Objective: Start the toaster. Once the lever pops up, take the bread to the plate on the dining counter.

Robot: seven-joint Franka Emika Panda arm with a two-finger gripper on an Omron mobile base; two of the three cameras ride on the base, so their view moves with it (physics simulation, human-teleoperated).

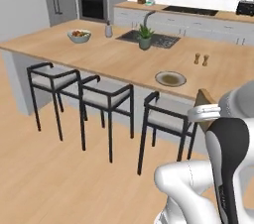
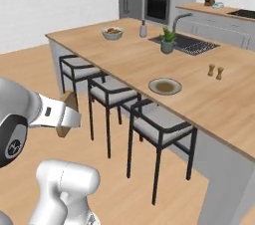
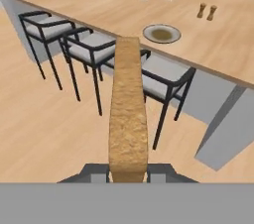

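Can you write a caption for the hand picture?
Gripper holding thin tan bread slice edge-on, toward the round beige plate.

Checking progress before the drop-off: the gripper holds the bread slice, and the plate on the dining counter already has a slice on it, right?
Not quite. The gripper does hold the bread, but the plate on the dining counter has no slice on it yet; the hand view shows this.

Rough grainy bread (image 3: 128,114), matt light-wood dining counter (image 3: 233,44), smooth plate (image 3: 161,33)
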